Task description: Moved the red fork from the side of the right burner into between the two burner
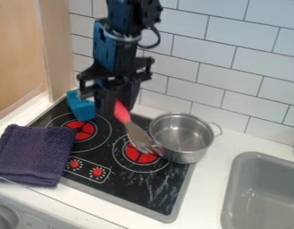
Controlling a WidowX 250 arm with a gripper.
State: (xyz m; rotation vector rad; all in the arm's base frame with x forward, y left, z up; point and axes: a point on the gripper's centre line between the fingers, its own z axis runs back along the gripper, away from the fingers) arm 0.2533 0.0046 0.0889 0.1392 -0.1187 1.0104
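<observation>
Red fork [136, 133] is up at a slant: red handle end at the claw [117, 106], tines down over the R burner [140, 154], right by the metal pot [183, 136]. Can't tell if tines touch pot or stove. Claw looks closed on the handle end, so fork prob. held, not yet btwn the burners.

Risks: grip is at one end only, so fork could pivot or slip w/ any drag of the tines. Tines could catch the pot base & nudge it, b/c they're so close. If let go at this tilt, fork could topple & roll onto a burner instead of the gap. Overshoot toward the L burner [83, 129] = miss too. Low swing that way could also knock the blue block [82, 108] by the claw.

Further out: purple cloth [32, 154] at stove's L edge, stove [126, 193] set in white desk [203, 190], grey sink [233, 197] far R.
</observation>
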